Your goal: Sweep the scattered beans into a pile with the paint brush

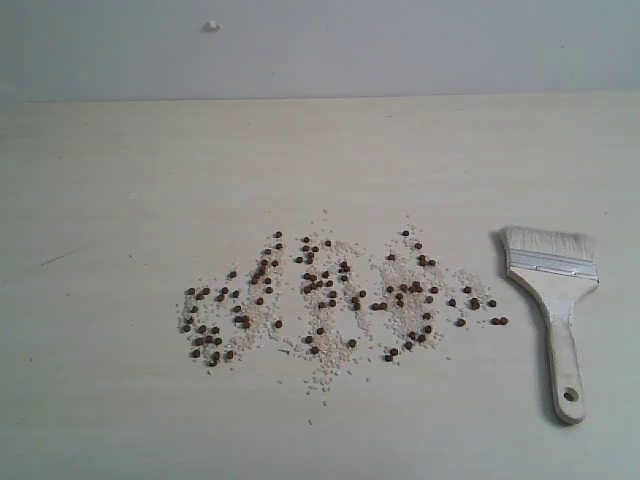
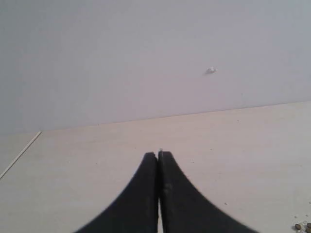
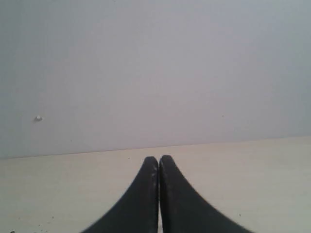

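Beans [image 1: 344, 268] scattered, paint brush [image 1: 553, 280] beside — flat

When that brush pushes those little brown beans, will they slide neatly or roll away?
The beans look small and round, so they would probably roll, some past the bristles. They seem light, so the paint brush should shift them. The smooth table likely gives little grip.

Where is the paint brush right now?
In the exterior view, the paint brush lies flat on the right side of the table, just right of the scattered beans, with its bristles toward the wall.
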